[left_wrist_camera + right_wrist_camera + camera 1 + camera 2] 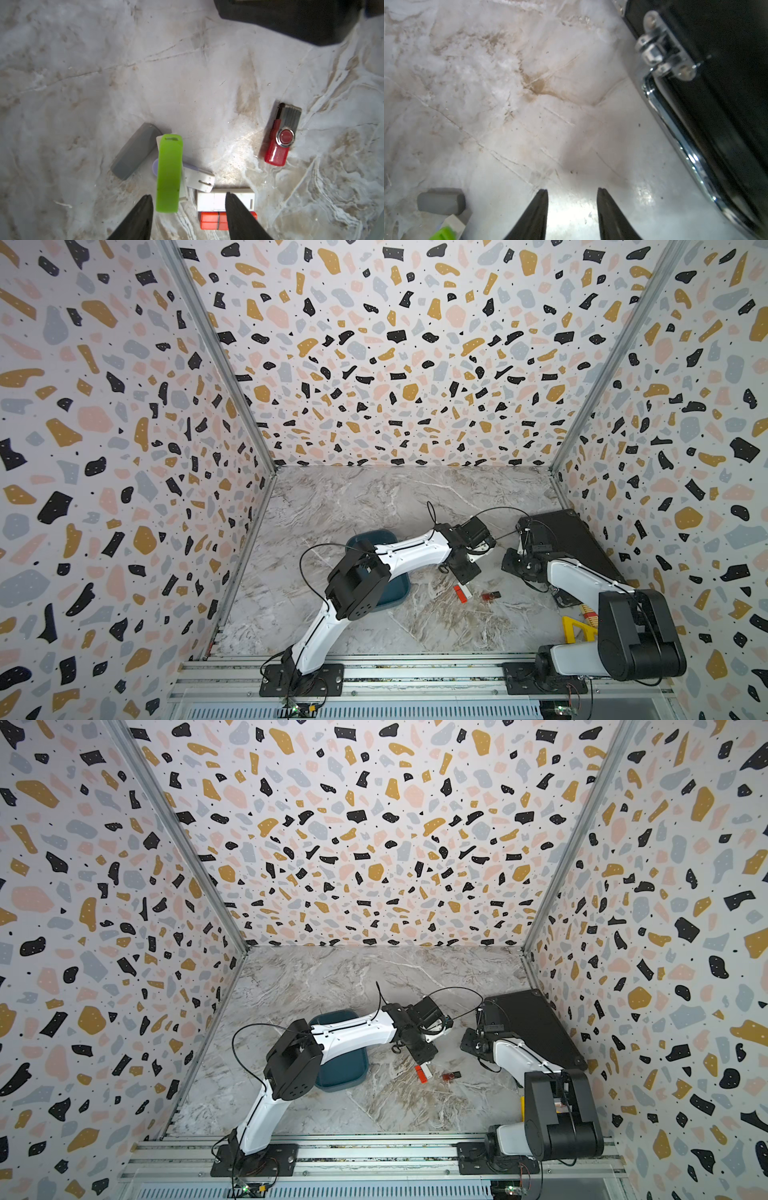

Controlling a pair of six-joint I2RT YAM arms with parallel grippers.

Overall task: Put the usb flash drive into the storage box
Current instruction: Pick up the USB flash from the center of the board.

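— Green flash drive (169,174) lies outside the box, between the spread jaws of the left gripper (188,195); only its wrist view shows that.

— Top views show the storage box (399,597) under that arm. The right gripper (572,189) gapes, empty.

Quick headcount: six USB sticks, one box, one case, two arms

In the left wrist view I count six flash drives: one grey stick (136,151), one lime green stick (169,173), one white-and-lavender stick (200,178) poking out from under the green one, one plain white stick (212,199), one orange-red stick (212,220) and one red swivel stick (282,135). There's a sliver of white under the green that could be a seventh or just part of it, can't tell. In a top view: one teal storage box (374,537), one black case (582,535), one yellow triangle piece (575,628), and two robot arms, left arm (411,549) and right arm (582,580).
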